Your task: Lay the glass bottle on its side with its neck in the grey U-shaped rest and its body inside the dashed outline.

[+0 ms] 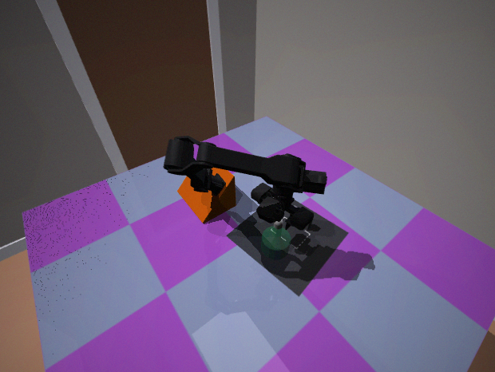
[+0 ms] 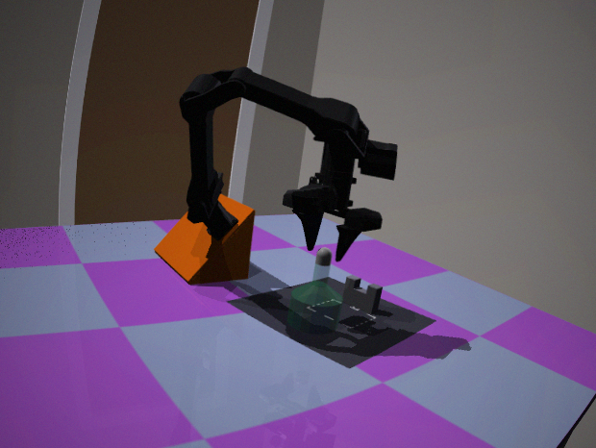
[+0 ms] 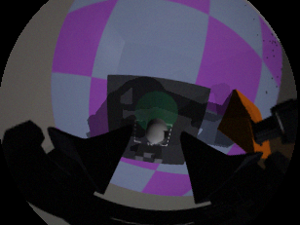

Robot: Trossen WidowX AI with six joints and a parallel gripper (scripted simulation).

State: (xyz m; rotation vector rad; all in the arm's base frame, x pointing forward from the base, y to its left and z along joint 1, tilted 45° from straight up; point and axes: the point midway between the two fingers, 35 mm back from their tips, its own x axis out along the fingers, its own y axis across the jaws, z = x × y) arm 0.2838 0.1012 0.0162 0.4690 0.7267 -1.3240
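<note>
1. Pink-purple and grey-blue squares cover the surface (image 1: pixel 215 275) (image 2: pixel 231 365) (image 3: pixel 156 38), filling the lower frame in the exterior view.
2. Right of centre there, the green glass bottle (image 1: pixel 275 239) (image 2: pixel 315 308) (image 3: pixel 157 108) stands upright on a dark mat (image 1: pixel 323 235) (image 2: pixel 405 320) (image 3: pixel 195 103).
3. The grey U-shaped rest (image 2: pixel 361 296) is just right of it.
4. The pincer (image 1: pixel 286 219) (image 2: pixel 324 255) (image 3: pixel 157 131) hangs above, fingers apart, gripping nothing.

Translucent green glass bottle (image 1: pixel 275 241) (image 2: pixel 314 308) (image 3: pixel 157 107)
</note>
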